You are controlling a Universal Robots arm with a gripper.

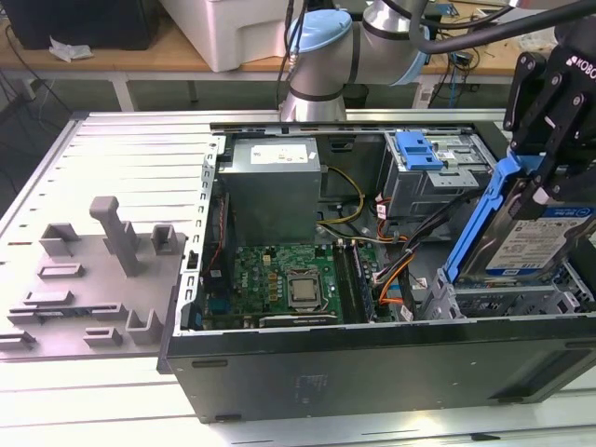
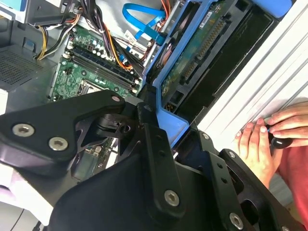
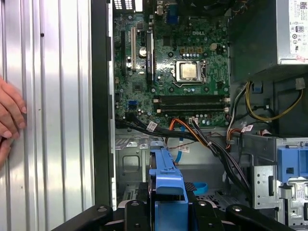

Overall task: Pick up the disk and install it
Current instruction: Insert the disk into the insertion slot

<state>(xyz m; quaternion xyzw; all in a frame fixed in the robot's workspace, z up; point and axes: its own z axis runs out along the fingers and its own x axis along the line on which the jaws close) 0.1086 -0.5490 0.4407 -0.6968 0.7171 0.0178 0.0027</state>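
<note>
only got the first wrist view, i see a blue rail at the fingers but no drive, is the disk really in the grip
Observer: Yes. In the exterior view the gripper is shut on the upper end of the disk, label side showing.
Operator: is it seated
Observer: Not yet. It stands tilted, its lower end at the grey drive cage, most of it above the cage.
Operator: there's a hand at the edge of my view, holding anything
Observer: In the second wrist view the hand rests on the ribbed table with a small black object at its fingers.
</note>
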